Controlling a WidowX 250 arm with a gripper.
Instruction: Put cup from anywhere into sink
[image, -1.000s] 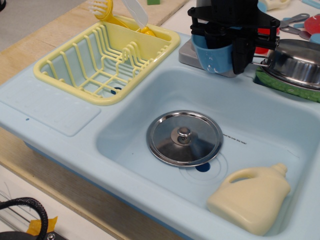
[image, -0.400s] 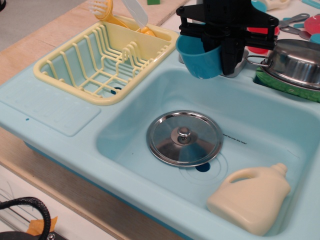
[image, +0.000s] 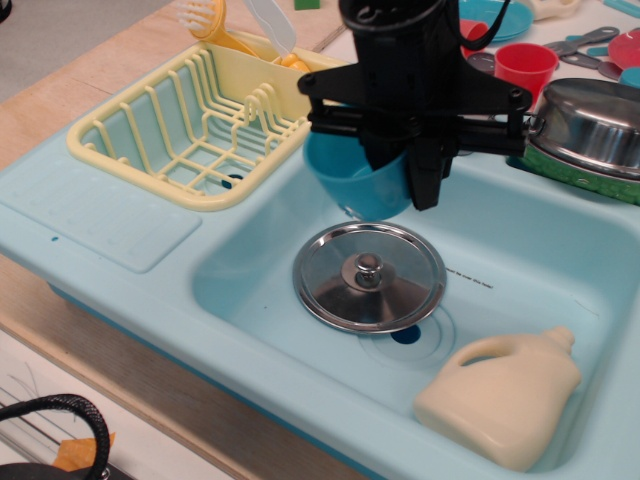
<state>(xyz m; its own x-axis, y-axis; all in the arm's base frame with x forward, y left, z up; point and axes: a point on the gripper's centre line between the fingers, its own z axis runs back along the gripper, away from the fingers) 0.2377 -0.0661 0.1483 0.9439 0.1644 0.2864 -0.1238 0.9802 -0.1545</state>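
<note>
Sink (image: 250, 270) — gripper (image: 405, 175) holds cup (image: 355, 185).

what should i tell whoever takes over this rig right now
Gripper: shut on the cup, carrying it in the air.
Cup: upright, above the back left part of the sink, just behind the steel lid that lies in the basin over the drain area.
Also in the basin: a cream detergent bottle lying at the front right.
Done: cup picked up and brought over the sink.
Left: lower it to a bare patch of basin floor, likely left of or behind the lid, open the gripper and pull away.
</note>
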